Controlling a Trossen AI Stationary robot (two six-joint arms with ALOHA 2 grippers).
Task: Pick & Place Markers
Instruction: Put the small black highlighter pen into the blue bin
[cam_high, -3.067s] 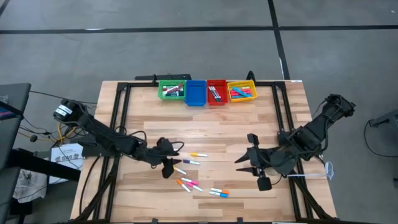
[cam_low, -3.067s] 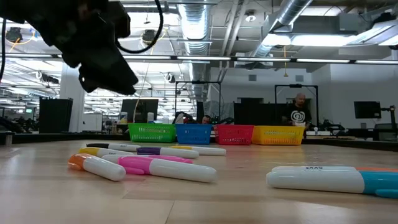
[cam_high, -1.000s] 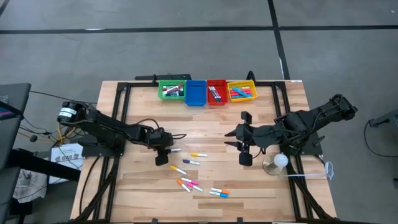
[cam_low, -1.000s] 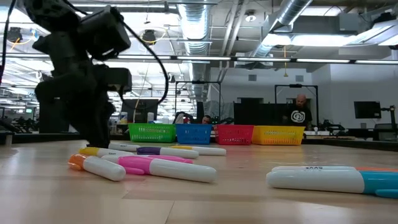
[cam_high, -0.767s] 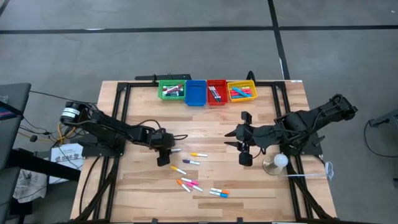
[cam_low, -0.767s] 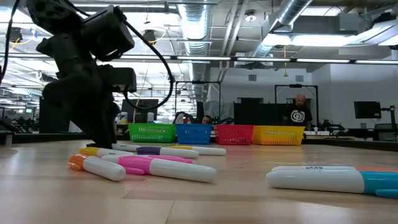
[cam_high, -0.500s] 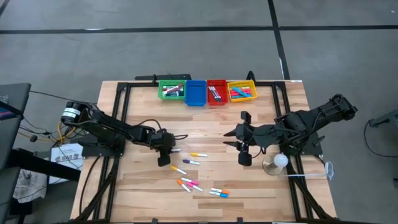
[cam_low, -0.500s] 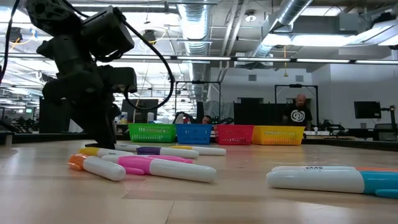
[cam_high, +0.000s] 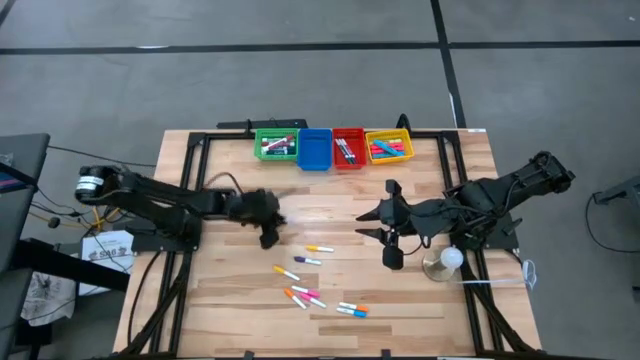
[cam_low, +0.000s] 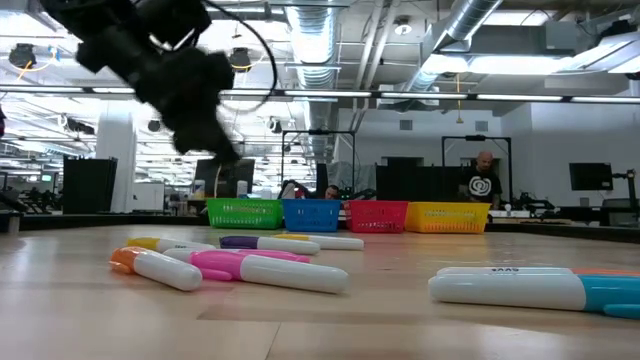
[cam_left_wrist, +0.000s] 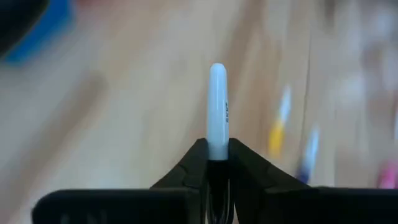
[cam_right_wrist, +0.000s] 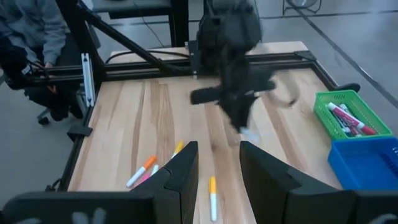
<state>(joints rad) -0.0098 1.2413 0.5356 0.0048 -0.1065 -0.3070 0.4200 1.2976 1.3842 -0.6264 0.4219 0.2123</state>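
Observation:
Several markers (cam_high: 310, 280) lie loose on the wooden table's near middle, pink, orange, blue and white; they also show close up in the low view (cam_low: 240, 265). My left gripper (cam_high: 268, 237) hangs above the table just left of them, shut on a white marker (cam_left_wrist: 217, 106). Right of the markers my right gripper (cam_high: 386, 242) hovers open (cam_right_wrist: 214, 168), nothing between its fingers. At the far edge stand a green bin (cam_high: 276, 146), a blue bin (cam_high: 314, 150), a red bin (cam_high: 347, 148) and a yellow bin (cam_high: 388, 147); green, red and yellow hold markers. My left gripper pinches one end of the white marker (cam_left_wrist: 217, 142) between its two fingers (cam_left_wrist: 198, 163). The marker lies along the fingers and sticks out ahead of them. The fingers slant downward, and the marker's free tip (cam_right_wrist: 248, 133) hangs clear of the table.
A white round object (cam_high: 452, 258) sits by my right arm near the table's right edge. A seated person (cam_right_wrist: 28, 43) is beside the table's left edge. The bare wood between the loose markers and the bins gives free room.
My left gripper has risen from the table and gone a little toward the far edge, carrying a white marker that lay at the left end of the loose group; that marker is now lifted clear. The other markers lie as before.

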